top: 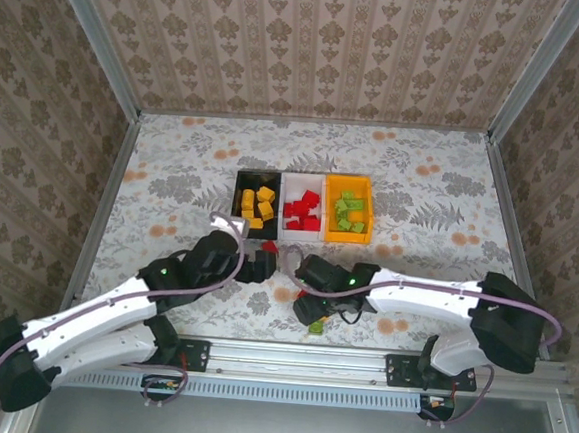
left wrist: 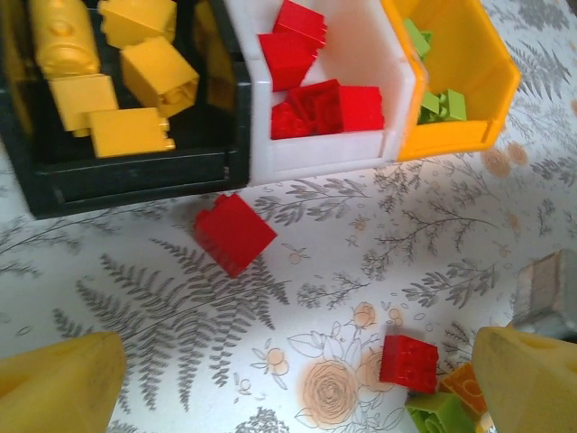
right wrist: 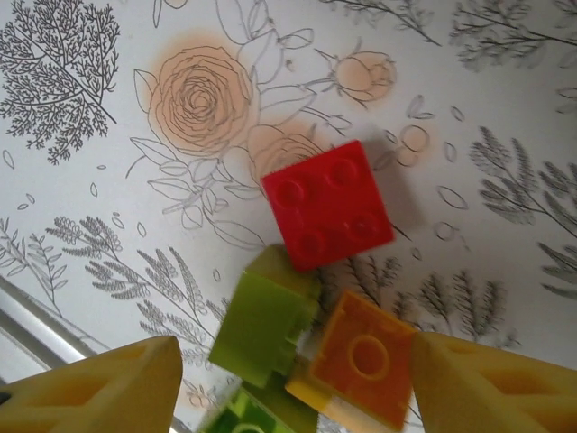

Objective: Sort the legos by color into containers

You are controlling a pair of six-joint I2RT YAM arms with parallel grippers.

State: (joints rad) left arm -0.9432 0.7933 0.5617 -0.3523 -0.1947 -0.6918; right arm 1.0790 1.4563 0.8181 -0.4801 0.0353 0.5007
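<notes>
Three containers stand in a row: a black bin [top: 253, 205] of yellow legos [left wrist: 144, 77], a white bin [top: 301, 209] of red legos [left wrist: 325, 104], and an orange bin [top: 350, 209] of green legos [left wrist: 437, 104]. A loose red lego [left wrist: 234, 233] lies just before the black bin. My left gripper [left wrist: 297, 392] hovers open over bare table in front of it. A red lego [right wrist: 329, 206], a green lego [right wrist: 261, 325] and an orange lego [right wrist: 361, 365] lie bunched together. My right gripper [right wrist: 297, 370] is open around the green and orange ones, its right finger [right wrist: 496, 388] against the orange one.
A second green lego [right wrist: 239, 417] lies under the bunch at the frame's lower edge. The same bunch, with its red lego [left wrist: 408, 363], sits right of my left gripper. Both grippers [top: 265, 267] [top: 307, 306] work close together near the table's front rail [top: 298, 358].
</notes>
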